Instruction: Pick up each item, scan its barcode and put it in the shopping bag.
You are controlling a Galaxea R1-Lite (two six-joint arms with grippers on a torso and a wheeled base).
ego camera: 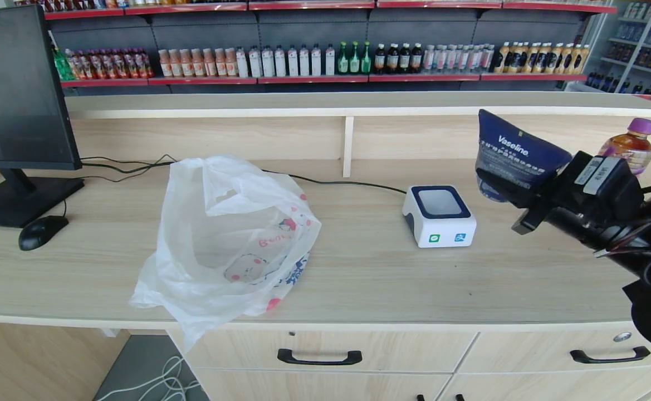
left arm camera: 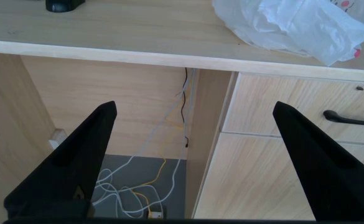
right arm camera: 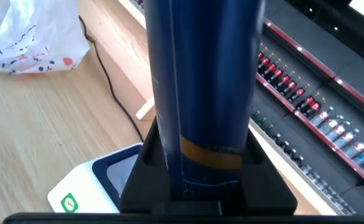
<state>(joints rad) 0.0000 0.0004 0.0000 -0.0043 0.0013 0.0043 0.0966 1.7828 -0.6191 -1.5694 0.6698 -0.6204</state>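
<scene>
Head view: right jaws clamp blue tube (ego camera: 512, 153), apparently beside scanner (ego camera: 439, 214).

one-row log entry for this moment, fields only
right gripper: shut on blue tube, raised beside scanner | left gripper: open, below counter edge | shopping bag: on counter, left of scanner | bottle: behind right arm

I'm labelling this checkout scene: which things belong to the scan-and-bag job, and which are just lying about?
Job: blue tube in right gripper, scanner, shopping bag, purple-capped bottle.
Lying about: monitor, mouse, shelved drinks.
</scene>
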